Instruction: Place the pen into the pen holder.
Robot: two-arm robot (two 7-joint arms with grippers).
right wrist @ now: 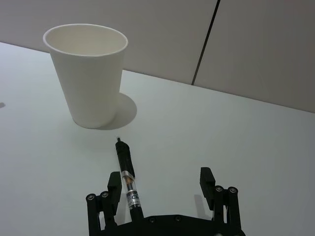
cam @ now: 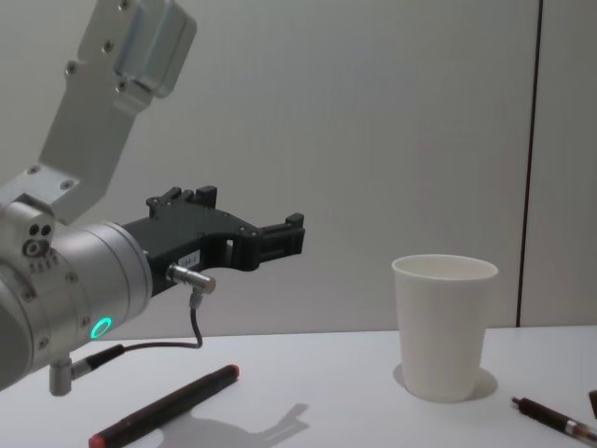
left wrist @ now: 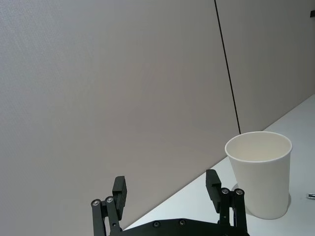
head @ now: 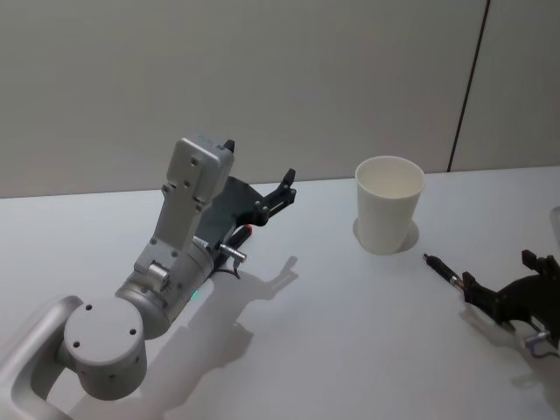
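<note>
On the matte table (head: 332, 337), tapered paper cup (head: 389, 206), slim pen (head: 442, 269).

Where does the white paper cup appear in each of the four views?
Head view: cup right of centre.
Chest view: cup lower right, upright.
Left wrist view: cup beyond the open left gripper.
Right wrist view: cup beyond the tip of the pen.
Shared landmark: dark vertical wall seam behind the cup.

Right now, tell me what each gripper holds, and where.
Nothing held: left gripper open, raised; right gripper open, black pen lying ungripped between its jaws.
</note>
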